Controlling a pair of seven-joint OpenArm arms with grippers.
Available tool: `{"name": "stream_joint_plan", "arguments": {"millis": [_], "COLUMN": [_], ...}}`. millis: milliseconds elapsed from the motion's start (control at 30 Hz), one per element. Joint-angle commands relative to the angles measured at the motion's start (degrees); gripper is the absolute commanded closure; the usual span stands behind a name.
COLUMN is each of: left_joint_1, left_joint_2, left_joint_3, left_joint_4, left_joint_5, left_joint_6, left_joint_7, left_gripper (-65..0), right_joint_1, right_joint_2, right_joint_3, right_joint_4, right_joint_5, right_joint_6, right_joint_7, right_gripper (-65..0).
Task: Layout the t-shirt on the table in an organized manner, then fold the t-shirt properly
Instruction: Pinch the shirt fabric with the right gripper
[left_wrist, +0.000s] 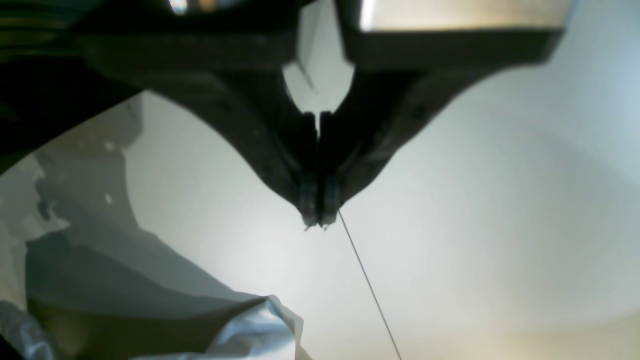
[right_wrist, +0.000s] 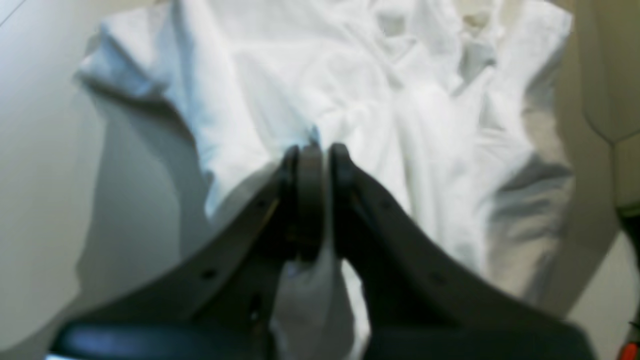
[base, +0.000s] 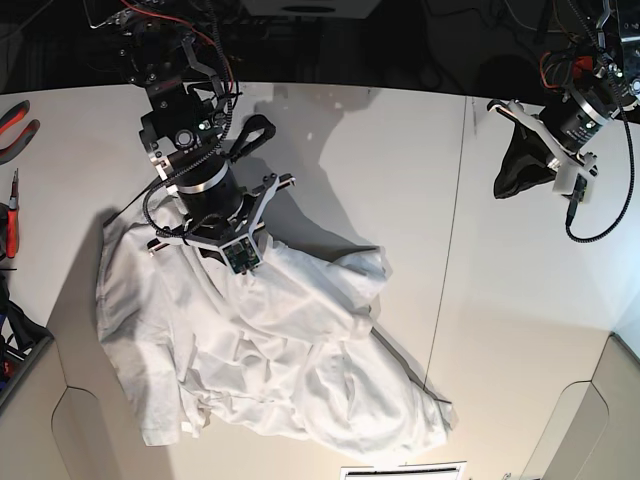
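Table (base: 400, 150) bears unmarked t-shirt (base: 270, 350); no writing legible.

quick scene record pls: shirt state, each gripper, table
t-shirt: crumpled heap, not laid flat, not folded
right gripper: shut on a pinch of t-shirt fabric, at the heap's far edge in base view
left gripper: shut, empty, held above bare table, away from the shirt
table: white, thin dark seam line running under left gripper

the base view looks straight down from high above the table (base: 330, 150). each wrist view looks along its own jaws: the right close over the t-shirt (right_wrist: 350, 85), the left near the table's far right corner, catching only cloth edge.
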Motion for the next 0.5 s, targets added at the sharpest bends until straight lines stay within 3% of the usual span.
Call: {"name": "stream_joint_plan", "arguments": {"millis": [0, 233, 333, 467], "left_joint_1": [-0.46, -0.87, -0.9, -0.92], "left_joint_2": [-0.63, -0.63, -0.63, -0.63], "left_joint_3": [-0.33, -0.33, -0.33, -0.33], "left_joint_4": [0.68, 0.68, 0.68, 0.68], "left_joint_5": [-1.03, -1.01, -1.01, -1.03], "left_joint_6": [-0.32, -0.32, -0.32, -0.32], "left_joint_7": [-1.25, -1.25, -1.25, -1.25], "left_gripper": [0.0, 0.0, 0.0, 0.0], "right_joint_1": [0.26, -0.07, -0.07, -0.07], "right_joint_2": [-0.17, -0.17, -0.17, -0.17], "right_joint_3": [0.0, 0.0, 0.0, 0.0], "right_joint_4": [0.98, 0.98, 0.98, 0.98], "right_joint_5": [-0.09, 2.89, 2.89, 2.91], "right_joint_6": [-0.22, -0.22, -0.22, -0.22], "right_joint_7": [1.05, 1.07, 1.07, 1.07], "right_gripper": [0.0, 0.0, -4.8, -4.9]}}
